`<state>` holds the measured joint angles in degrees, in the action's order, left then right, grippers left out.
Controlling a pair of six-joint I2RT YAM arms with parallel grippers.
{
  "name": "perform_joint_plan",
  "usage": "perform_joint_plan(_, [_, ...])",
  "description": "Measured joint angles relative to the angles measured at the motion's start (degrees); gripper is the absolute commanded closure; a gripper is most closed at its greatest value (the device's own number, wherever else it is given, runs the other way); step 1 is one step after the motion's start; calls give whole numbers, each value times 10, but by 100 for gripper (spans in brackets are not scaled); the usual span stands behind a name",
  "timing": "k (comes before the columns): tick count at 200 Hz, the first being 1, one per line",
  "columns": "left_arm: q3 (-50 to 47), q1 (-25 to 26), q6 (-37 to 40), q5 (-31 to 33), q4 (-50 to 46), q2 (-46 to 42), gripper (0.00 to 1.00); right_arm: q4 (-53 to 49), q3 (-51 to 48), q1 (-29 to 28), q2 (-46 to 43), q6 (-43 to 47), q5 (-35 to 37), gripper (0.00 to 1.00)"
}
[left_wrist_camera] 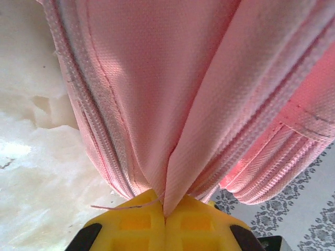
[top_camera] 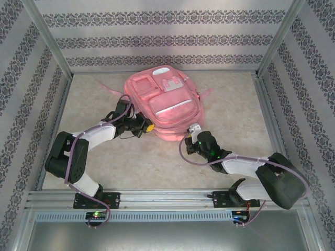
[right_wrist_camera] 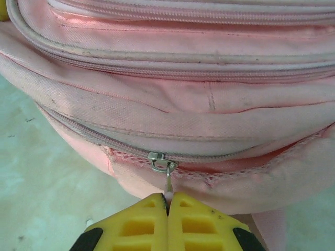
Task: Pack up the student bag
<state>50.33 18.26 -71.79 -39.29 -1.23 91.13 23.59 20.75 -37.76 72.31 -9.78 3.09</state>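
The student bag (top_camera: 165,102) is a large pink backpack lying flat at the back middle of the table, front pockets up. My left gripper (top_camera: 149,127) is at its near left corner, shut on a pinched fold of the bag's pink fabric (left_wrist_camera: 172,172). At the near edge of the bag my right gripper (top_camera: 194,129) is shut on the thin pull tab (right_wrist_camera: 168,184) of a metal zip slider (right_wrist_camera: 159,162). Right of the slider the zip gapes a little; left of it the zip is closed.
Patterned walls and metal posts close in the beige table (top_camera: 157,167) on three sides. A pink strap (top_camera: 111,89) trails from the bag's left. Both arm bases sit on the metal rail (top_camera: 167,198) at the near edge.
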Motion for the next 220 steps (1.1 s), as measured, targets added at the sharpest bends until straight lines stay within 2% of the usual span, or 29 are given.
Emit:
perform_joint_plan(35, [43,-4,69,14,-80,0,100,-117,58,7,-13,-17,-43,100])
perform_joint_plan(60, [86,-11,130,24,-147,5,98,-162,87,10,-9,-38,-92,100])
perform_joint_plan(101, [163,-38,228,56,-256,37,66,-194,153,-13,61,-101,-151,100])
perform_joint_plan(114, [167,-47,239,71,-271,33,59,-195,175,-30,89,-120,-158,100])
perform_joint_plan(132, [159,-56,235,89,-278,13,56,-199,213,-57,127,-142,-163,100])
perform_joint_plan(152, [113,-55,209,96,-269,-53,54,-200,248,-75,162,-160,-178,100])
perform_joint_plan(177, [63,-32,166,102,-262,-127,52,-200,263,-79,182,-171,-193,100])
perform_joint_plan(220, [45,18,116,110,-236,-108,52,-198,264,-79,188,-184,-198,100])
